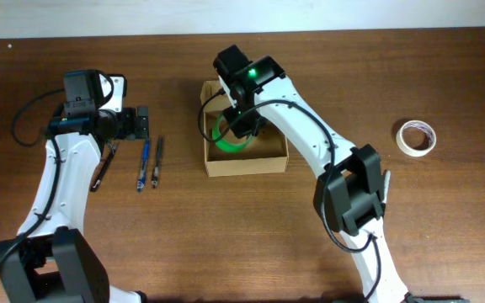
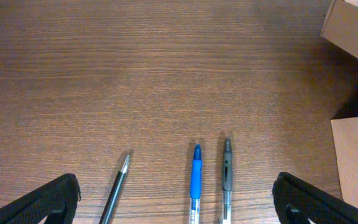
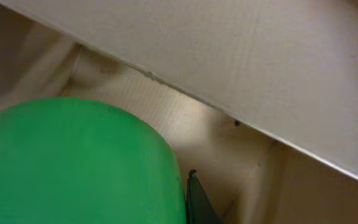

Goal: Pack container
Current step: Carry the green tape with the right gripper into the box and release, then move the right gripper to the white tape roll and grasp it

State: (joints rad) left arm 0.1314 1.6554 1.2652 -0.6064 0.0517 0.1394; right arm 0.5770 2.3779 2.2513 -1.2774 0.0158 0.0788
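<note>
The container [image 1: 247,162] is an open tan cardboard box at the table's middle. My right gripper [image 1: 241,124] reaches down into it and is shut on a green tape roll [image 1: 225,143]. In the right wrist view the green roll [image 3: 73,162] fills the lower left, one black finger [image 3: 197,200] lies against it, and the box's inner wall [image 3: 241,62] is close behind. My left gripper [image 1: 141,124] is open and empty above the pens, left of the box. Its two fingers frame the left wrist view [image 2: 176,186].
Three pens lie left of the box: a black one [image 1: 103,171], a blue one [image 1: 143,164] and a grey one [image 1: 157,160]. They also show in the left wrist view: black [image 2: 118,186], blue [image 2: 196,180], grey [image 2: 227,171]. A white tape roll [image 1: 416,136] lies at far right.
</note>
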